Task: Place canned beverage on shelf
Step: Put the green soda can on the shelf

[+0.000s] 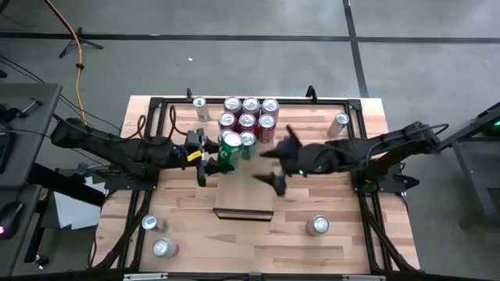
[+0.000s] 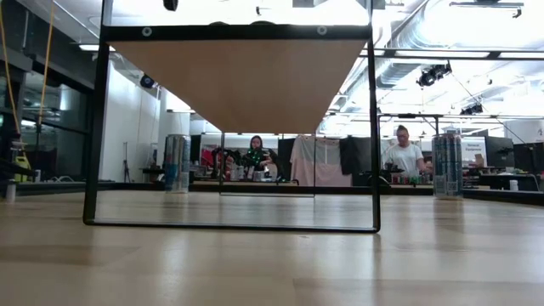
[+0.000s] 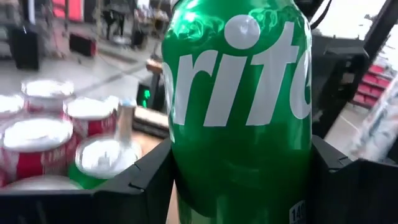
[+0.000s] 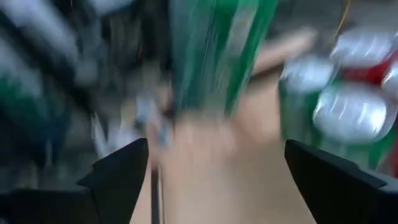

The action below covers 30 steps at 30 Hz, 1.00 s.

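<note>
My left gripper (image 1: 214,158) comes in from the table's left and is shut on a green soda can (image 3: 239,112), which also shows in the high view (image 1: 230,151). The can is at the left edge of the pale shelf (image 1: 244,199), just in front of several red cans and two green cans (image 1: 248,119) that stand on the shelf's far end. My right gripper (image 1: 280,160) hovers open to the right of the held can, its two fingers wide apart (image 4: 217,180), and it touches nothing. My left gripper pinches the green can's round wall (image 3: 180,180) between its two fingers, one on each side of the lower body. The fingers reach in level from the table's left. The can stands upright in the hold; its base is out of the picture.
Single silver-topped cans stand on the table at the far left (image 1: 201,105), far right (image 1: 340,123) and near right (image 1: 318,225), and two at the near left. The shelf's black frame (image 2: 231,225) spans the low view. People sit in the room behind.
</note>
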Motion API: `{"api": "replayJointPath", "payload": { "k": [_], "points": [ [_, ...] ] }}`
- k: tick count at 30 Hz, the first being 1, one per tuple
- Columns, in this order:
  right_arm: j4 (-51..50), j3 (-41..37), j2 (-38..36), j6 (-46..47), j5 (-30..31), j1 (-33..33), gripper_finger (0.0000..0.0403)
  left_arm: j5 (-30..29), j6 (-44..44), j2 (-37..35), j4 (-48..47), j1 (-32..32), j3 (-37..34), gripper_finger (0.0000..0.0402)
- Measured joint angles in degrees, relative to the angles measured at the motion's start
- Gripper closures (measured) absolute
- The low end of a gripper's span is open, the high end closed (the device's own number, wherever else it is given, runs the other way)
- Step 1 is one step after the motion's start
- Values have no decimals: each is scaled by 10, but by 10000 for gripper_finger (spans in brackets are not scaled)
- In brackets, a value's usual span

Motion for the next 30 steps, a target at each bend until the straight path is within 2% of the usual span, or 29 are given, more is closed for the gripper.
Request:
{"api": "replayJointPath", "payload": {
  "k": [4,8,13,21,24,28,30],
  "points": [
    [201,-57,-1,-9,63,-16,41,-3,11,32,53,14,1,207],
    [263,-67,8,-25,64,-35,41,-2,6,74,111,25,1,207],
    [269,-56,23,-40,38,-49,41,7,3,120,176,32,4,207],
    [271,-54,26,-49,35,-55,45,8,15,137,173,32,21,207],
    [271,-54,26,-47,35,-55,65,7,22,136,171,32,21,207],
    [271,-54,26,-44,38,-55,115,17,18,135,160,32,21,206],
    [268,-54,23,-47,38,-55,116,32,12,132,149,33,22,173]
  ]
}}
